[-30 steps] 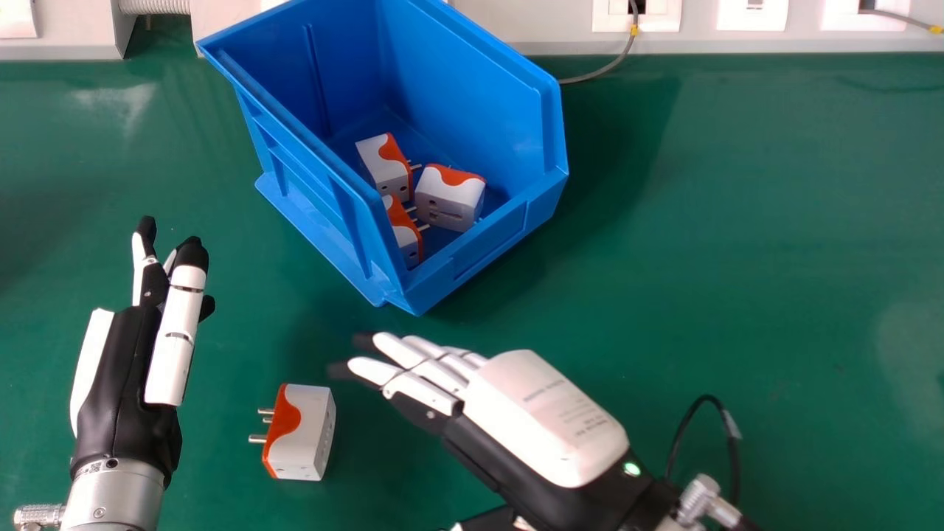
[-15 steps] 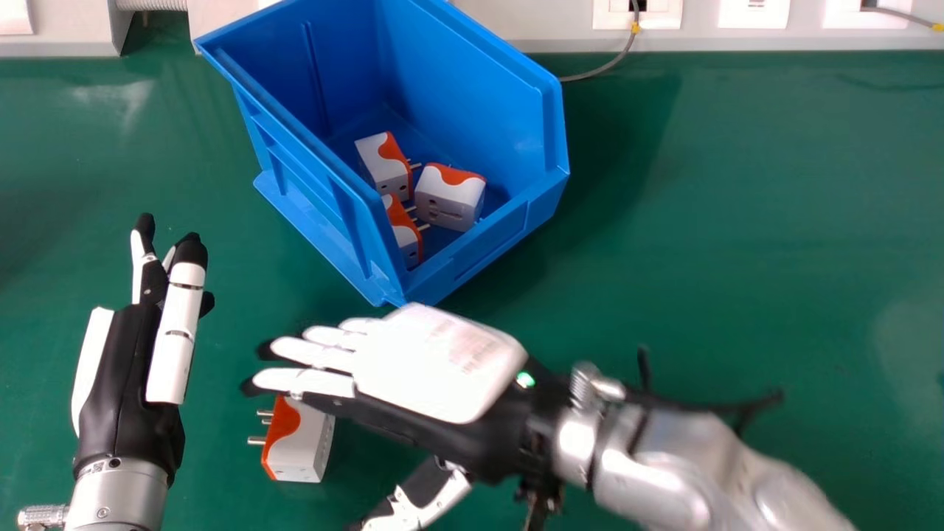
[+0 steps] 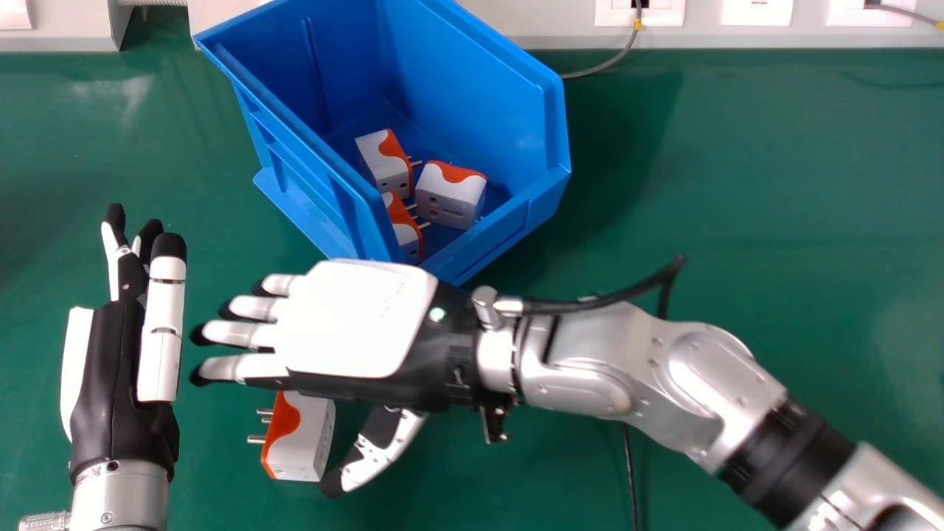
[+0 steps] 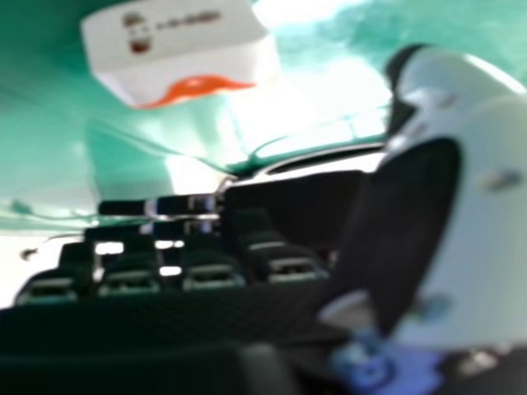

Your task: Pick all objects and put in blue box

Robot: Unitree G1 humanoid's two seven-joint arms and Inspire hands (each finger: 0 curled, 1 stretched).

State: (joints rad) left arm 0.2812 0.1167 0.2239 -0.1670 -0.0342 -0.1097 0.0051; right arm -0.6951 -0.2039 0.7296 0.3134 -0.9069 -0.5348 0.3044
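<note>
Clearly, the right hand (image 3: 354, 317) is the nearer one to the loose adapter (image 3: 299, 442), which sits on the green table (image 3: 737, 221). With twelve o'clock taken as straight away from the robot in the head view, the adapter lies at about seven o'clock from the middle of that hand, partly covered by its near edge. Its body runs roughly from twelve to six, and its prongs (image 3: 257, 439) point to nine. The fingers (image 3: 236, 335) stretch toward nine, so they cross the body's long axis, straight and slightly fanned, holding nothing. The thumb (image 3: 376, 450) stands wide of them, angled toward between seven and eight, its tip just beside the adapter's near right corner. In the right hand view, too, the adapter is apart from the thumb.

The palm faces down, and the silver forearm (image 3: 590, 369) trails off toward four. The left hand (image 3: 110, 369) rests idle, its straight fingers pointing near twelve; from it the adapter lies at about four.

The step in hand looks like the approach for a grasp. The hand probably needs to shift toward six and lower before closing, or the fingers may pass over the body. The blue box (image 3: 479, 74), holding three adapters (image 3: 451, 195), lies toward one o'clock from the loose one, seemingly the last to go in.
</note>
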